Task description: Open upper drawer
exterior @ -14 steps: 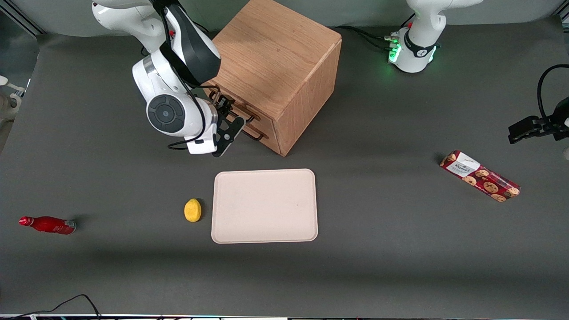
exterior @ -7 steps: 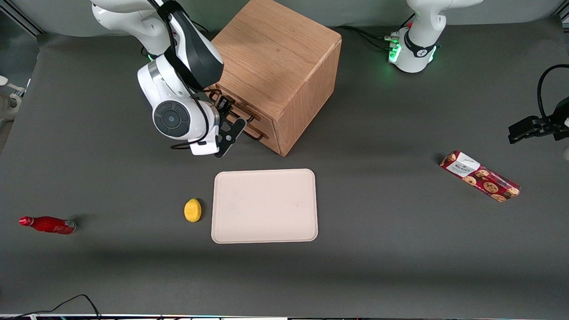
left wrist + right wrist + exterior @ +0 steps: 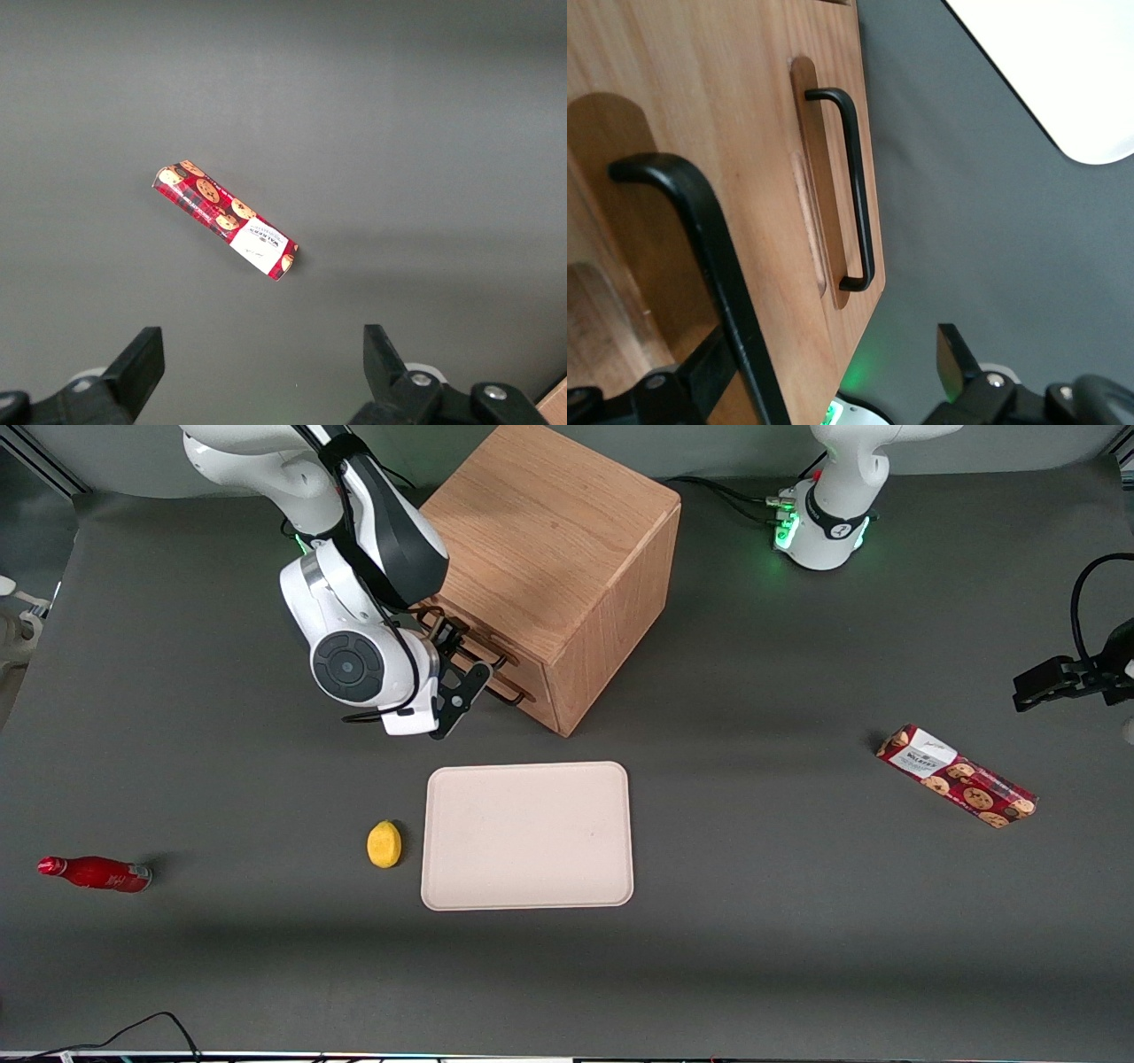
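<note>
The wooden cabinet (image 3: 540, 540) stands at the back of the table, its drawer fronts turned toward the working arm's end. The upper drawer (image 3: 620, 221) looks shut, flush with the drawer beneath it. Its black wire handle (image 3: 709, 257) runs between the fingers of my right gripper (image 3: 828, 354). The gripper (image 3: 456, 651) is open, pressed up close in front of the drawer, one finger on each side of the bar and apart from it. The lower drawer's handle (image 3: 859, 195) lies just beneath, untouched.
A beige tray (image 3: 527, 835) lies nearer the front camera than the cabinet, with a yellow lemon (image 3: 384, 843) beside it. A red bottle (image 3: 93, 872) lies toward the working arm's end. A cookie pack (image 3: 957, 776) lies toward the parked arm's end.
The right arm has shifted a little toward the cabinet, bringing the open gripper closer onto the upper handle. The drawer has not moved.
</note>
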`<act>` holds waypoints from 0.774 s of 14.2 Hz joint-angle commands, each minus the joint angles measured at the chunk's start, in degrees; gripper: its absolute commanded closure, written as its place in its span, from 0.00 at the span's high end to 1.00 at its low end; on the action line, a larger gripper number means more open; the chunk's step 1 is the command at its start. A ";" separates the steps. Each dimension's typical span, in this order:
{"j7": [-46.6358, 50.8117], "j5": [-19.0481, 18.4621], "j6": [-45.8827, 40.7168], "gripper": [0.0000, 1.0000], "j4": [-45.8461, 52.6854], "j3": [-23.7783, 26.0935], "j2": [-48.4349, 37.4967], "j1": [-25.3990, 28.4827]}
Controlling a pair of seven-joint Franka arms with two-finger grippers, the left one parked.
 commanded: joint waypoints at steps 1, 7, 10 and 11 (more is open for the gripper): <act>-4.26 0.54 1.64 1.00 -0.12 -0.49 0.30 0.46; -8.67 -0.07 3.23 1.00 -0.12 -0.58 0.57 0.20; -10.60 -1.13 3.76 1.00 -0.03 -0.75 0.65 -0.41; -10.95 -1.13 3.84 1.00 0.14 -0.84 0.65 -0.50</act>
